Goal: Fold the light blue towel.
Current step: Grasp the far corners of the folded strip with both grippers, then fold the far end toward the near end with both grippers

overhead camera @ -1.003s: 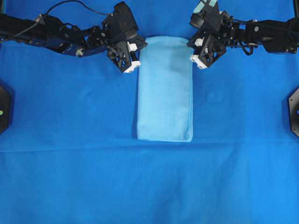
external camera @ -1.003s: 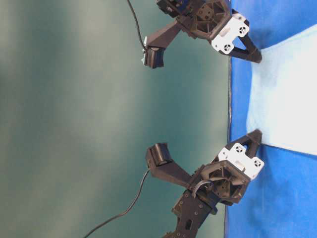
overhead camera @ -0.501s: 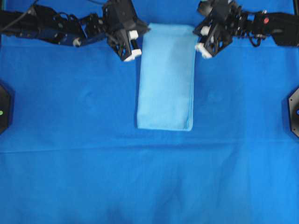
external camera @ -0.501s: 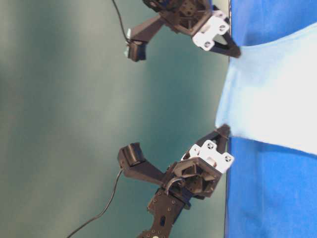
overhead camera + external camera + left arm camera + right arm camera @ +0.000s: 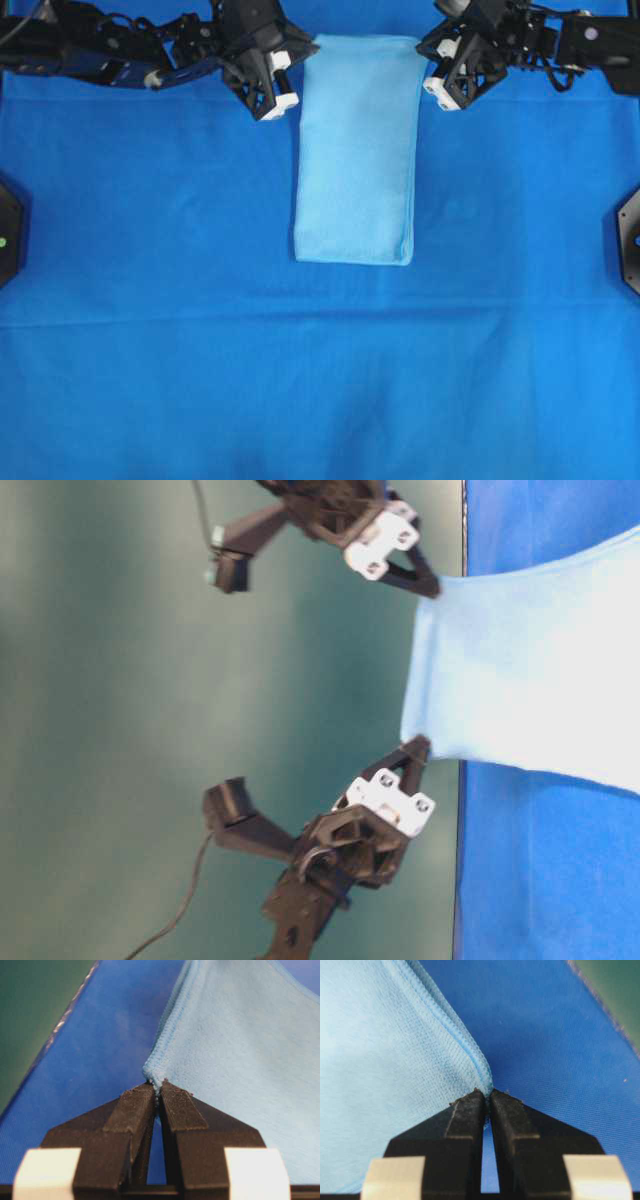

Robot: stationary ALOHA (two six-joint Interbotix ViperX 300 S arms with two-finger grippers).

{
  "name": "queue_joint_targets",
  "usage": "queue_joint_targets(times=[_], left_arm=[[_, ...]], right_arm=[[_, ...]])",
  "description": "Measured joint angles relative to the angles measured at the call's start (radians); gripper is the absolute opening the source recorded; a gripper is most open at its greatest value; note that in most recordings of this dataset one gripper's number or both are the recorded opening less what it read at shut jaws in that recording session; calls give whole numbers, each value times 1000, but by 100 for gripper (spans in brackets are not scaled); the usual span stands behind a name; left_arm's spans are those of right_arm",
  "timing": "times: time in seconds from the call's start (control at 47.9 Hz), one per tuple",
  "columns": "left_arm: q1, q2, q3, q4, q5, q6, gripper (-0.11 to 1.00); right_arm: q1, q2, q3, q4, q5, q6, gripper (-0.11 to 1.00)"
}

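With the left gripper (image 5: pixel 157 1091) and right gripper (image 5: pixel 487 1100) each clamped on a far corner of the light blue towel (image 5: pixel 355 150), whose near end lies on the blue table cover (image 5: pixel 320 380), both should travel level and together so the fold lands square.

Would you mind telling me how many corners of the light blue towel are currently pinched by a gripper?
2. The left gripper pinches one far corner of the light blue towel, and the right gripper pinches the other. The two near corners lie free on the blue table cover.
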Motion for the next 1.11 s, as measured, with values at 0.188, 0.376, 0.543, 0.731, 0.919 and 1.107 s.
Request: queue_joint_targets(times=[0.188, 0.376, 0.543, 0.731, 0.919, 1.107], left_arm=[[-71, -104, 52, -2, 29, 20, 2], [-173, -170, 123, 0, 34, 28, 2], [-262, -196, 175, 0, 32, 5, 2], [-325, -207, 209, 0, 26, -20, 2], [-345, -169, 222, 0, 25, -34, 2], [-362, -98, 239, -2, 5, -41, 2]], right_arm=[[98, -110, 15, 3, 114, 11, 5], [239, -196, 63, 12, 199, 71, 5], [351, -227, 95, 15, 227, 160, 5], [443, -229, 112, 15, 258, 233, 5], [466, -183, 127, 14, 245, 278, 5], [468, -103, 146, 14, 144, 302, 5]])
